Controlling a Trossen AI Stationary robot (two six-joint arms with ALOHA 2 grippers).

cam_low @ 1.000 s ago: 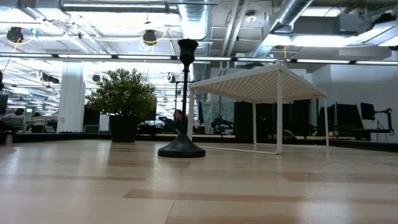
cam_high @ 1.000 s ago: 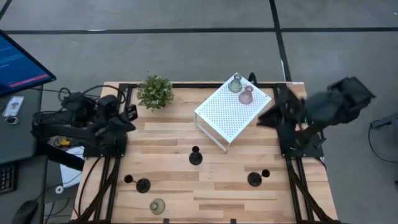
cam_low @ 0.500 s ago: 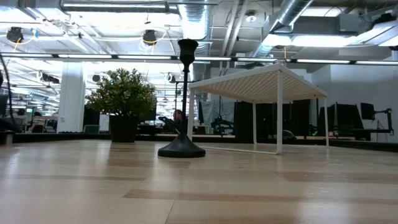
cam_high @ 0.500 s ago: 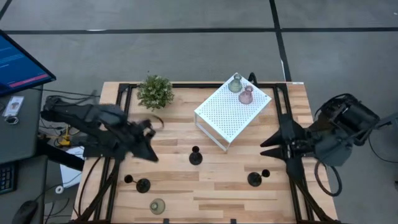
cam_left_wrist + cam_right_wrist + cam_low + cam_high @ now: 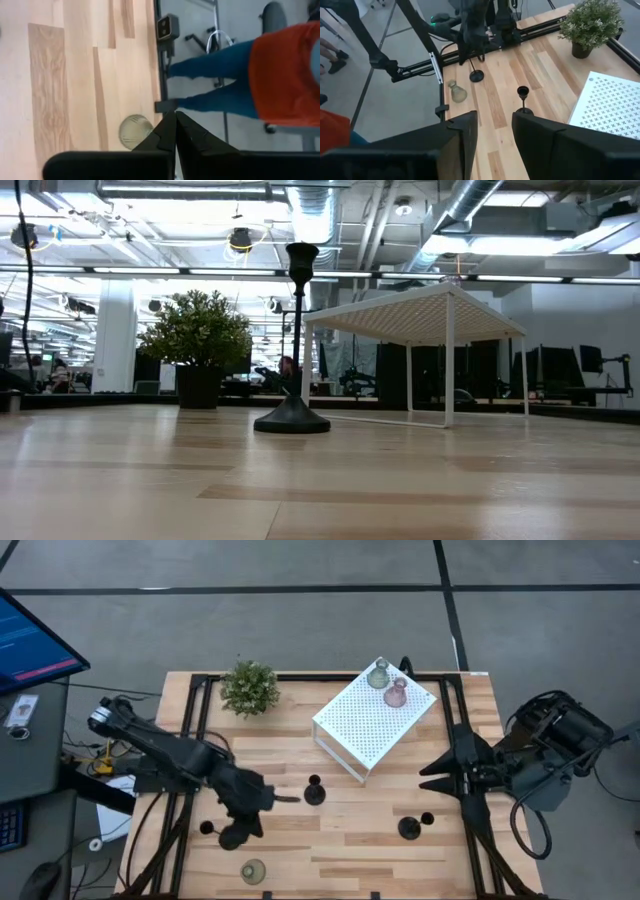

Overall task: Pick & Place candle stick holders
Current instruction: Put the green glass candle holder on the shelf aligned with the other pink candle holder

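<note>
The wooden table (image 5: 350, 830) carries a white perforated stand (image 5: 372, 720) at its far middle-right, with a greenish glass holder (image 5: 378, 674) and a pink glass holder (image 5: 396, 692) already standing on its top, and a green potted plant (image 5: 250, 687) on the table to its left. Three black holders remain on the wood: one in the middle (image 5: 315, 790), one near the right side (image 5: 409, 828), and one at the front left (image 5: 231, 836), with a third glass holder (image 5: 253, 871), greenish too, at the front edge. The left gripper (image 5: 281, 798) reaches over the table between the front-left and middle black holders, its jaws closed together and empty. The right gripper (image 5: 424, 770) hangs at the table's right edge, jaws parted with nothing between them. Judging from this, the left arm may be going for a holder with jaws shut; unless they open in time it could knock over a thin-stemmed black holder, which looks top-heavy, or nudge the front glass one off the edge, since it sits very close to it. The left arm's body also hangs just beside the front-left holder and could sweep it. A person in an orange top stands beyond the table's front edge. No brand, label or writing can be read anywhere.
</note>
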